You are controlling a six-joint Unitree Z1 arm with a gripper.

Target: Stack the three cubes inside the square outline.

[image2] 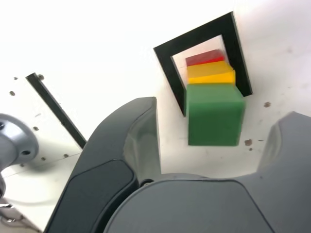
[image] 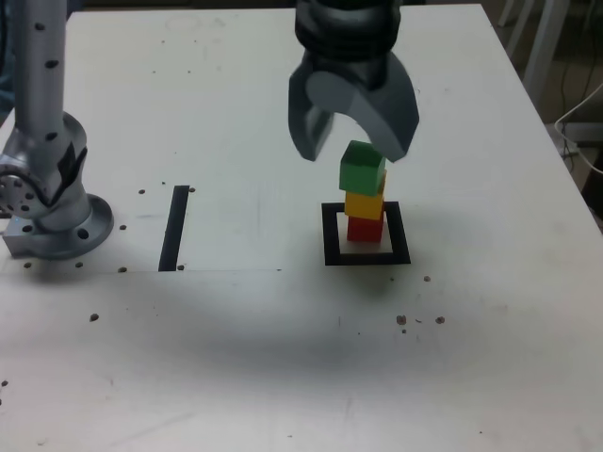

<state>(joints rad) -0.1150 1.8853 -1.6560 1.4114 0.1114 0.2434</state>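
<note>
Smooth grey hand (image2: 214,145) spread wide, released, above matte green cube (image2: 214,114), yellow (image2: 211,73), red (image2: 204,58).

Three blocks stand in one upright stack just below the open pincer (image: 353,141), touching neither finger. The red block (image: 365,228) sits at the bottom, the yellow block (image: 365,203) rests on it, and the green block (image: 362,169) tops the pile, turned slightly askew. The stack stands on the white centre of the square black tape frame (image: 331,235).
</note>
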